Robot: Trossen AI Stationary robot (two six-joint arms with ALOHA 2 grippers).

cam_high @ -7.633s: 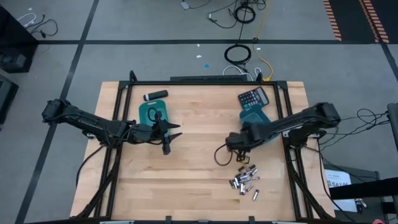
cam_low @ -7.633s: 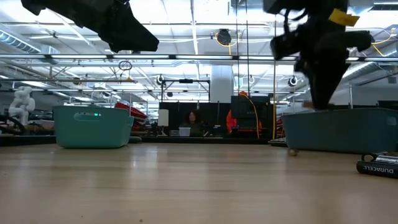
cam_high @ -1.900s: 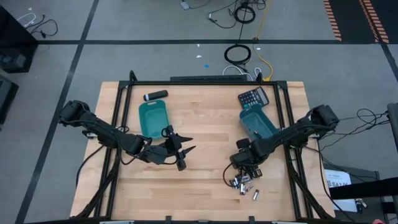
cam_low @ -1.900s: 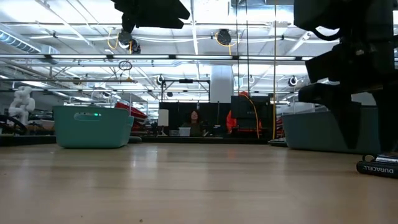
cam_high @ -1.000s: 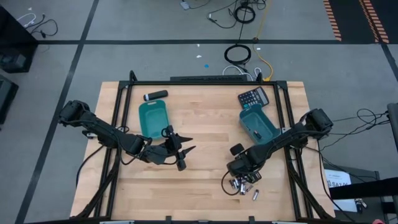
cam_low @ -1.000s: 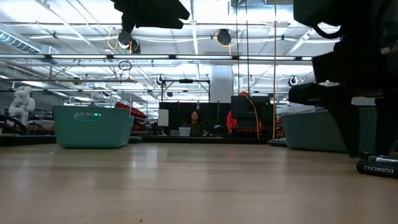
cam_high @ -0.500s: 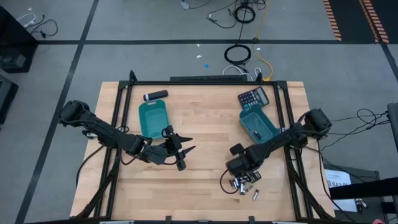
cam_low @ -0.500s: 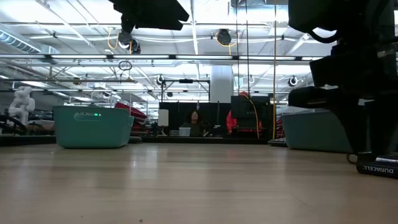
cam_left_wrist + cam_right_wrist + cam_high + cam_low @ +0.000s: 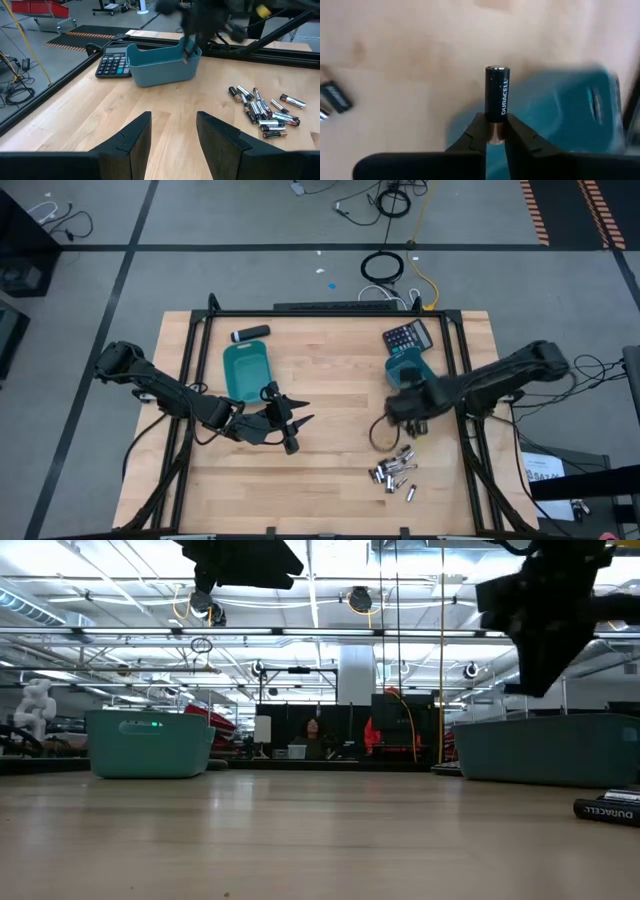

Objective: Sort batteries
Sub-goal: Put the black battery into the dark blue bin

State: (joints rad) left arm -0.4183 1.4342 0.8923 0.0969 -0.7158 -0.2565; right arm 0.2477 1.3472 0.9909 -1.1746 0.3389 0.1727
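Note:
Several small batteries (image 9: pixel 395 472) lie in a loose pile on the wood near the table's right near corner; the left wrist view shows the same pile (image 9: pixel 260 107). My right gripper (image 9: pixel 402 408) hangs above the table at the near end of the right teal bin (image 9: pixel 408 375), shut on one black Duracell battery (image 9: pixel 497 97). My left gripper (image 9: pixel 290 425) waits open above the table's middle, near the left teal bin (image 9: pixel 245 370), its fingers (image 9: pixel 172 135) spread and empty. My right gripper pinches the battery by its copper-coloured end (image 9: pixel 495 126) between the two fingertips. The black body sticks out past the tips, in line with the fingers. The battery is lifted clear, over the wood and the edge of the teal bin (image 9: pixel 560 112).
A dark calculator (image 9: pixel 407 337) lies beyond the right bin at the far edge. A black cylinder with a white tip (image 9: pixel 250 333) lies beyond the left bin. One battery (image 9: pixel 608 808) shows at the right of the low view. Bare wood lies between the two bins.
My right gripper has risen from the battery pile and swung toward the far edge, to the right teal bin's near end, carrying one battery lifted clear of the table. The pile stays where it was. My left arm has moved toward the table's middle.

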